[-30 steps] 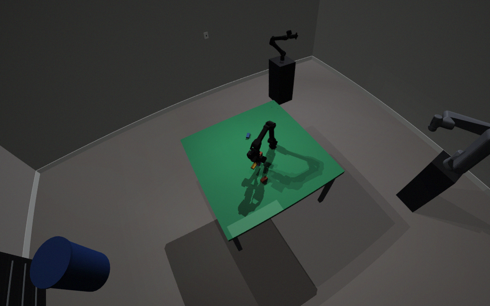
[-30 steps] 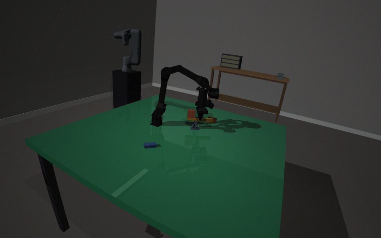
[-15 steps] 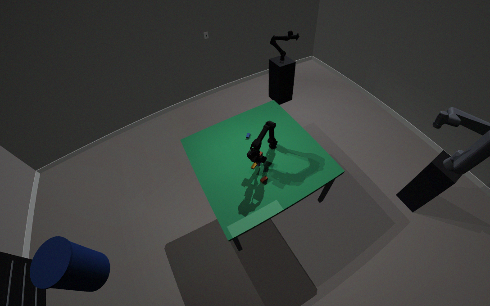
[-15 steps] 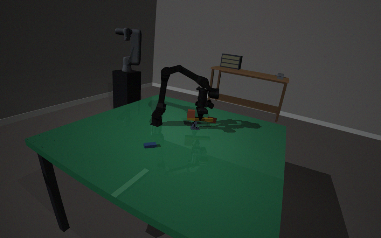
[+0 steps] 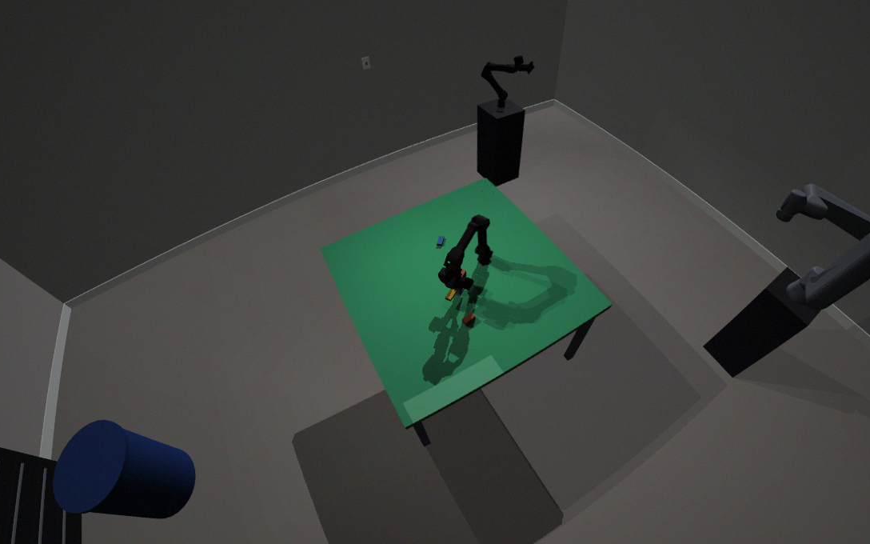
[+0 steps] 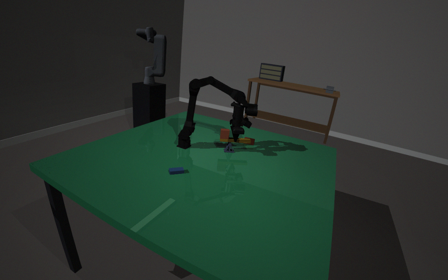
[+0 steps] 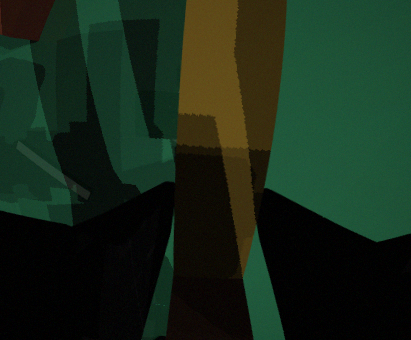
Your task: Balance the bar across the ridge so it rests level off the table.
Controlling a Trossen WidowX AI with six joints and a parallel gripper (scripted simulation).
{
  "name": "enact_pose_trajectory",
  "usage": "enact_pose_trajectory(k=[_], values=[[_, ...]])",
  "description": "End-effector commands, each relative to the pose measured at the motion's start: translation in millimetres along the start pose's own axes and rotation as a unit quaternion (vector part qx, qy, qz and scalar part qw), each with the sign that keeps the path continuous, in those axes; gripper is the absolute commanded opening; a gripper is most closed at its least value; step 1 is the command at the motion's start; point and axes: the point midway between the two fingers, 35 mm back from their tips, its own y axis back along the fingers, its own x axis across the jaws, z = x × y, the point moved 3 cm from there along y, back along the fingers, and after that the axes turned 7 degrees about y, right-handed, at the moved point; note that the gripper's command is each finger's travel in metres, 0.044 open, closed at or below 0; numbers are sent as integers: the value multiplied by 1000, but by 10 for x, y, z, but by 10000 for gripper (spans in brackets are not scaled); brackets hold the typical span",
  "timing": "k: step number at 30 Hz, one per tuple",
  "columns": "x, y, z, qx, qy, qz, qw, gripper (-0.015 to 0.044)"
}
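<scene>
The yellow bar (image 5: 450,294) (image 6: 245,141) (image 7: 209,60) lies across the small grey ridge (image 6: 229,148) and looks about level, clear of the table. A red-orange block (image 5: 463,274) (image 6: 224,133) (image 7: 206,307) sits on its end nearer the arm's base. My gripper (image 6: 235,139) (image 7: 216,195) points down over the bar, just off the ridge toward the bar's far end. Its fingers are slightly open, one on each side of the bar, with almost no gap to its sides. The wrist view does not show the ridge, so the contact beneath the bar is hidden there.
A loose red block (image 5: 468,319) (image 6: 252,141) (image 7: 21,20) lies on the green table (image 5: 385,270) (image 6: 271,194) beyond the bar. A blue block (image 5: 440,240) (image 6: 176,170) lies on the table to the other side, away from the ridge.
</scene>
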Motion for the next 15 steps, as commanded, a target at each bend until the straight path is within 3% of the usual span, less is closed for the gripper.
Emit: enact_pose_trajectory(k=[1,15], values=[[0,-1,0,0,0,0,1000,173],[0,-1,0,0,0,0,1000,185]])
